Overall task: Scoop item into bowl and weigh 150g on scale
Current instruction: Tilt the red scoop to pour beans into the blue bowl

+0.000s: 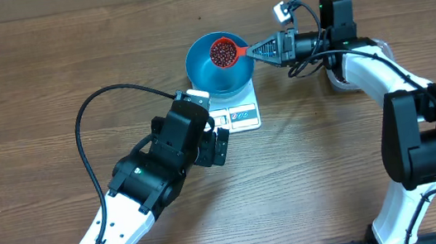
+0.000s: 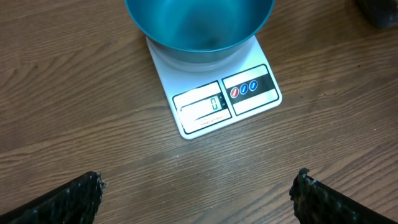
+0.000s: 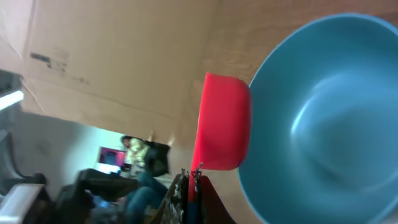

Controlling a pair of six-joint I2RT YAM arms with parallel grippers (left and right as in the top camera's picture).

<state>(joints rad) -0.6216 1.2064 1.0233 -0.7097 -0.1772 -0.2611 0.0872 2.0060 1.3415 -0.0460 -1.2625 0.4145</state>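
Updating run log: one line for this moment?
right gripper shut on scoop | beans in scoop over bowl | bowl on scale | left gripper open

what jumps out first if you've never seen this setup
A red scoop heaped with dark beans, held over the bright blue bowl by the right gripper. The bowl sits on a white scale mid-table, with the left gripper wide open just in front of it.

Small dark red-brown beans [image 1: 222,51] fill a red scoop [image 1: 240,51] held level over the middle of the deep, bright blue bowl [image 1: 205,72]. The bowl stands upright on the white scale [image 1: 242,116], covering its 12 o'clock part. The display panel is along the 6 o'clock edge.
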